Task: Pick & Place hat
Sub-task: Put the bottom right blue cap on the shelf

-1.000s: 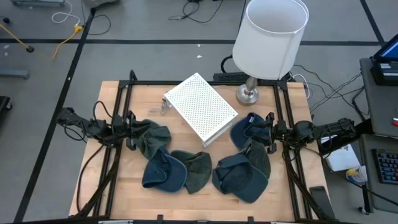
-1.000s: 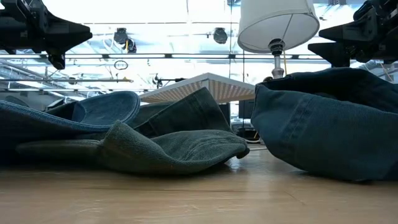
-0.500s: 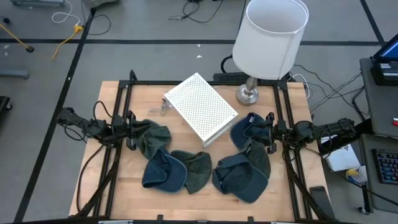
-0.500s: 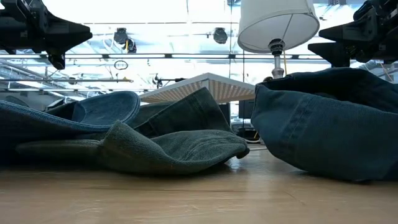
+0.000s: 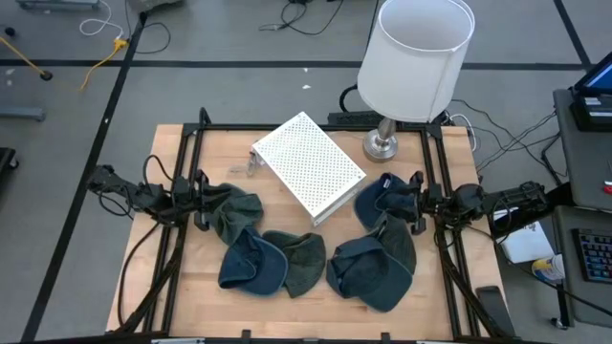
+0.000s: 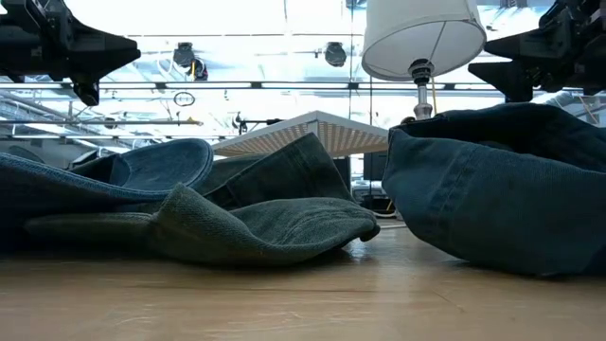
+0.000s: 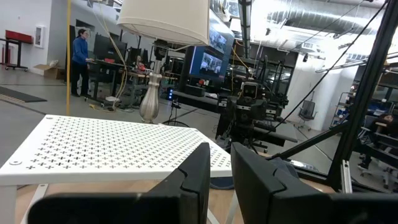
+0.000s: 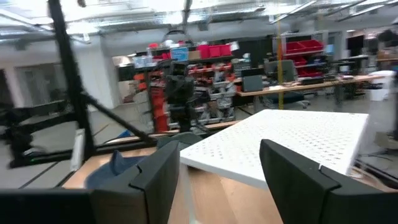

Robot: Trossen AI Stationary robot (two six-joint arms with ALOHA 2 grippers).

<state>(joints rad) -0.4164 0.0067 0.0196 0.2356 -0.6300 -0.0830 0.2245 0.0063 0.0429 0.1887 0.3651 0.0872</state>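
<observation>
Several denim hats lie on the wooden table (image 5: 287, 315): an olive one (image 5: 236, 212) at the left, a blue one (image 5: 251, 265), a green one (image 5: 304, 264), a grey-blue one (image 5: 373, 269) and a blue one (image 5: 380, 199) at the right. My left gripper (image 5: 203, 203) hovers level above the table's left edge beside the olive hat. Its fingers (image 7: 219, 168) stand a narrow gap apart with nothing between them. My right gripper (image 5: 413, 205) hovers level at the right edge over the blue hat, open (image 8: 221, 168) and empty.
A white perforated rack (image 5: 308, 164) stands at the table's middle back, between the two grippers. A lamp with a white shade (image 5: 418, 57) stands at the back right on a metal foot (image 5: 382, 145). A black frame (image 5: 186, 172) borders the table's left and right sides.
</observation>
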